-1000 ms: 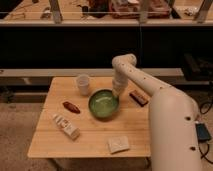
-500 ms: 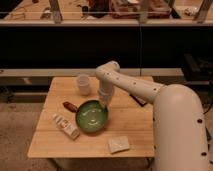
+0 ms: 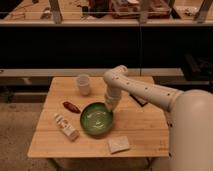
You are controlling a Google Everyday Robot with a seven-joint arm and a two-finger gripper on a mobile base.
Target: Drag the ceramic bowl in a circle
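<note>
The green bowl (image 3: 96,120) is being moved upright over the wooden counter (image 3: 145,131), a little left of its middle and toward the front edge. Its inside shows only glossy glaze, paler at the centre and darker at the rim. The arm reaches in from the right and bends down, so that the claw (image 3: 109,105) meets the bowl at its far right rim. It seems to touch the rim or dip just inside, though whether it is clenched or released cannot be told.

A white cup (image 3: 83,84) stands upright near the back left, well apart from the bowl, and its contents cannot be made out. A small red thing (image 3: 71,106) lies just left of the bowl. A pale packet (image 3: 66,126) lies at the front left. A flat pale square (image 3: 119,144) rests near the front edge, just beside the bowl. A dark thing (image 3: 139,100) shows behind the arm.
</note>
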